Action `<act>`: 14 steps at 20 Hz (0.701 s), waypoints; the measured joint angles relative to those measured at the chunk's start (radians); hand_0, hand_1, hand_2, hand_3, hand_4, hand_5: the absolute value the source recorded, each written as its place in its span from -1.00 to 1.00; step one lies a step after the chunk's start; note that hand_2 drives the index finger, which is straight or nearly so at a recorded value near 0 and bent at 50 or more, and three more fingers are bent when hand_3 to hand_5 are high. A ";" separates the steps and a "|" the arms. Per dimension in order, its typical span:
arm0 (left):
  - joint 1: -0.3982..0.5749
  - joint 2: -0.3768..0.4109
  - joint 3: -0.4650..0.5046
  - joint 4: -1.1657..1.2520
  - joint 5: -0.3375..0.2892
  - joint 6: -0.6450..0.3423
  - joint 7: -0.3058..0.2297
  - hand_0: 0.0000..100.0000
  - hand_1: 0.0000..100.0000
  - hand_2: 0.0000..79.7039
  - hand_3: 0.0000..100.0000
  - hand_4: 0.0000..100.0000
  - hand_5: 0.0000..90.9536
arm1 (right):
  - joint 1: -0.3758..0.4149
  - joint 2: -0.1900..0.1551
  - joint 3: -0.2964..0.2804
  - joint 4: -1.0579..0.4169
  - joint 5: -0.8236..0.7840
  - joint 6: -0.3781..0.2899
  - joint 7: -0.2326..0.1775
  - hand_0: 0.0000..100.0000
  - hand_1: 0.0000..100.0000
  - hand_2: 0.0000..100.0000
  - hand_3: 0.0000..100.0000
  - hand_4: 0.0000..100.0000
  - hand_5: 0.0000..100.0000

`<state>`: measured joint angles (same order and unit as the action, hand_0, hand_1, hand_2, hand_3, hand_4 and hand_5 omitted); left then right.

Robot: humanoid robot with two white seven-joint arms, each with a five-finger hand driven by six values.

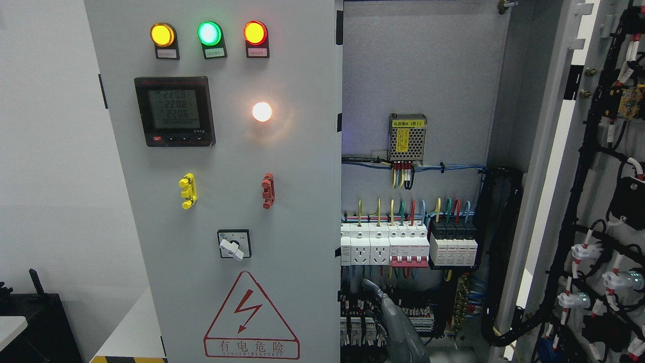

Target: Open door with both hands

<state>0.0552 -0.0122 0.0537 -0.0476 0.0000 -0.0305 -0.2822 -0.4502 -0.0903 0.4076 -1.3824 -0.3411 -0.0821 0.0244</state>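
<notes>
Looking toward 3 o'clock, you see the right cabinet door [554, 166] swung wide open and the left cabinet door [227, 212] shut. The right hand [389, 308] is at 6 o'clock by the breakers [398, 244]; you cannot tell its finger state.

Only part of the right arm [400, 325] shows, low in the picture and just right of the middle. It is sheathed in grey, slightly glossy material that lies in creases and folds along its length, paler on the ridges and darker in the hollows. The limb is broad at the bottom edge and narrows to a slim, darker, rounded end, too dim for finer detail
</notes>
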 measured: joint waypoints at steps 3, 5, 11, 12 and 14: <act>0.000 0.001 0.000 0.000 0.000 0.000 0.001 -1.00 -1.00 -1.00 -1.00 -0.92 -1.00 | -0.005 -0.003 0.010 0.004 -0.013 0.000 0.001 -1.00 -1.00 -1.00 -1.00 -1.00 -1.00; 0.000 -0.002 0.000 0.000 0.000 0.000 0.001 -1.00 -1.00 -1.00 -1.00 -0.92 -1.00 | -0.008 -0.005 0.018 0.006 -0.023 0.000 0.001 -1.00 -1.00 -1.00 -1.00 -1.00 -1.00; 0.000 -0.005 0.000 0.000 0.000 0.000 -0.005 -1.00 -1.00 -1.00 -1.00 -0.92 -1.00 | -0.018 -0.013 0.032 0.011 -0.038 0.000 0.002 -1.00 -1.00 -1.00 -1.00 -1.00 -1.00; 0.000 -0.005 0.000 0.000 0.000 -0.001 -0.005 -1.00 -1.00 -1.00 -1.00 -0.92 -1.00 | -0.020 -0.014 0.034 0.012 -0.039 0.000 0.002 -1.00 -1.00 -1.00 -1.00 -1.00 -1.00; 0.000 -0.004 0.000 0.000 0.000 -0.003 -0.006 -1.00 -1.00 -1.00 -1.00 -0.92 -1.00 | -0.024 -0.017 0.037 0.013 -0.041 0.000 0.002 -1.00 -1.00 -1.00 -1.00 -1.00 -1.00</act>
<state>0.0552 -0.0159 0.0537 -0.0476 0.0000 -0.0333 -0.2878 -0.4739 -0.1074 0.4446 -1.3691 -0.3823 -0.0821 0.0262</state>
